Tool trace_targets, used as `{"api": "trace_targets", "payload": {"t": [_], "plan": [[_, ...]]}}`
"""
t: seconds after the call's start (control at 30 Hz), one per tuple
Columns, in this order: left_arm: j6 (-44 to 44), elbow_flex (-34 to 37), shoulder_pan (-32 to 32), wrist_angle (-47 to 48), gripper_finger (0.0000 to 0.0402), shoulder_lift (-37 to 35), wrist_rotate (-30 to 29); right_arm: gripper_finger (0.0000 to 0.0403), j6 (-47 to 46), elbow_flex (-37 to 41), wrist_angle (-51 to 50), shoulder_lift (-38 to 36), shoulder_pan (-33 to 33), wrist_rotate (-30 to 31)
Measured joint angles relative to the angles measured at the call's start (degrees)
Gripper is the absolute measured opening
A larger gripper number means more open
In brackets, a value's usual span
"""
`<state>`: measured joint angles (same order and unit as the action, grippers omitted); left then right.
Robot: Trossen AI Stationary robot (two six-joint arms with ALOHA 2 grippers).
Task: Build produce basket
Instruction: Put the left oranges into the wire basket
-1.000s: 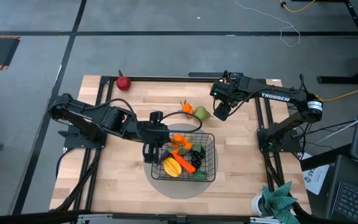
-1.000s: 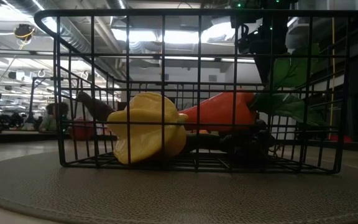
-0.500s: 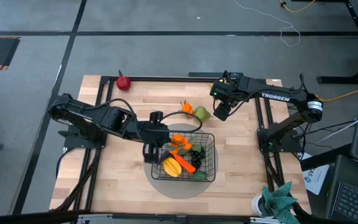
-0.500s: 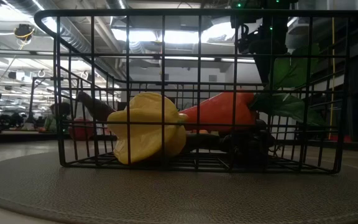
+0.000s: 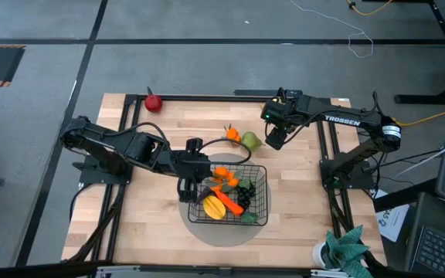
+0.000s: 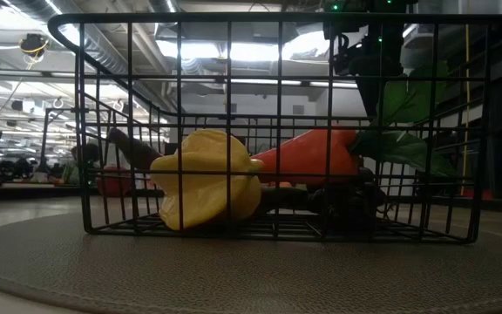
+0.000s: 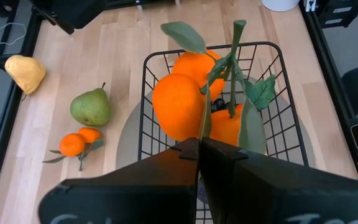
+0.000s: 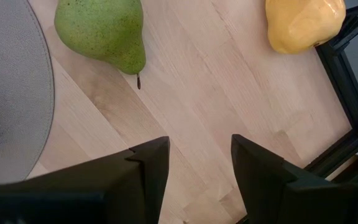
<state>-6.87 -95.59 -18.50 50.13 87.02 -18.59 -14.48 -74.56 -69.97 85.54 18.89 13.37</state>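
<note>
R gripper (image 5: 273, 139) is hovering w/ jaws part open just right of green pear (image 5: 250, 140), which is lying on the table just far of basket (image 5: 259, 212). L gripper (image 5: 187, 188) is sitting shut at basket's left rim, holding leafy orange bunch. Drop straight, centre on pear's belly.

1. The black wire-grid basket (image 5: 230, 194) sits on the round grey mat (image 5: 207, 229), at six o'clock on the light wooden table (image 5: 300, 201).
2. The green pear (image 5: 249, 140) lies at one o'clock from the basket, the small oranges (image 5: 232, 133) just beside it at nine o'clock.
3. The red apple (image 5: 154, 103) rests at eleven o'clock, well apart.
4. The yellow pepper (image 6: 207, 179) lies in the basket beside the orange carrot (image 6: 308, 157).
</note>
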Motion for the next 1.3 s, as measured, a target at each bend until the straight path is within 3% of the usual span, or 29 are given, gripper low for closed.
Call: {"api": "trace_targets", "payload": {"t": [1.03,1.3], "plan": [[-1.4,0.0,0.0,-0.2,0.0001,0.0,0.5,0.0161,0.0,0.0,0.0,0.0,0.0,0.0],[-3.5,0.0,0.1,-0.1,0.0051,0.0,0.9,0.0161,0.0,0.0,0.0,0.0,0.0,0.0]]}}
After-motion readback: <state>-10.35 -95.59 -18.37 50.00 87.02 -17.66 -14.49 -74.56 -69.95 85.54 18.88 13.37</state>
